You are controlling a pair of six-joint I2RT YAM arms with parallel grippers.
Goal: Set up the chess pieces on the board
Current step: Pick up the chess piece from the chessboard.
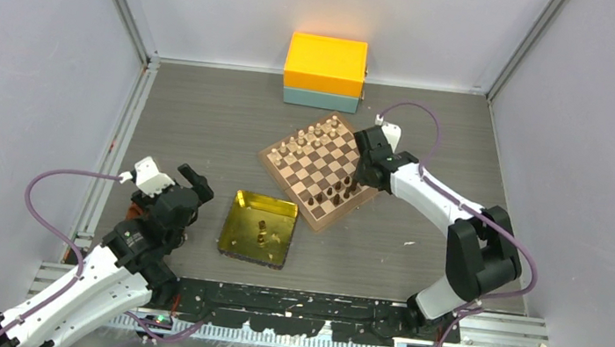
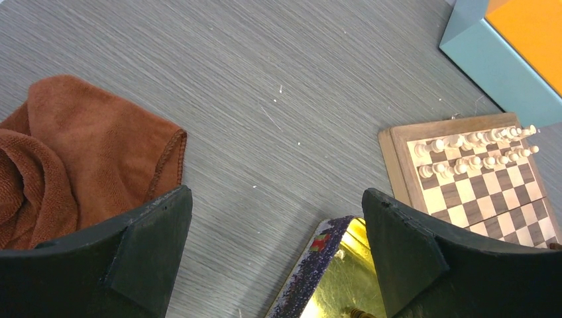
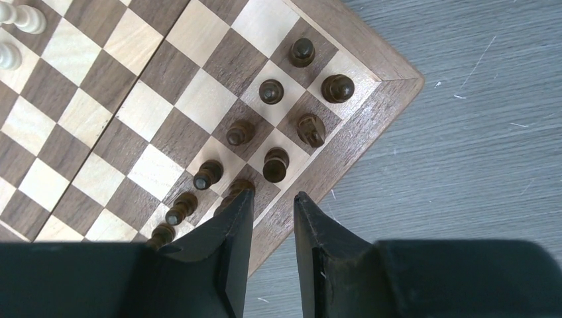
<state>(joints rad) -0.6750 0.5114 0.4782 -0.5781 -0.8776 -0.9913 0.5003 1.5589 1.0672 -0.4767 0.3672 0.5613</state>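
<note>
- The table point(image 1: 204, 125) is grey with a fine wood grain and has some small white scratches. Pale walls point(image 1: 34, 60) with metal rails point(image 1: 122, 0) in the corners close it on three sides.
- An orange and teal box point(image 1: 324, 71) stands at the far wall. The board point(image 1: 327, 163) lies just in front of it, turned so that one corner points to me.
- The pale pieces point(image 2: 464, 152) fill two rows on the far side of the board. The dark pieces point(image 3: 272, 91) stand on the near side, close to the right corner.
- A gold tray point(image 1: 236, 218) lies near the board, to the left, with a few more dark pieces inside.
- My right hand point(image 3: 274, 195) hangs over the near edge of the board. The fingers have a narrow gap and I see nothing in it.
- My left hand point(image 2: 275, 195) is wide apart and holds nothing. It is over the bare table, beside a brown cloth point(image 2: 79, 146).
- One dark piece is half hidden behind a finger of my right hand, and the row runs on under it.
- From above, my right hand covers the right corner of the board.
- The left wrist view cuts off the tray and the cloth.
- From above, the pieces are too small to say which kind each is.
</note>
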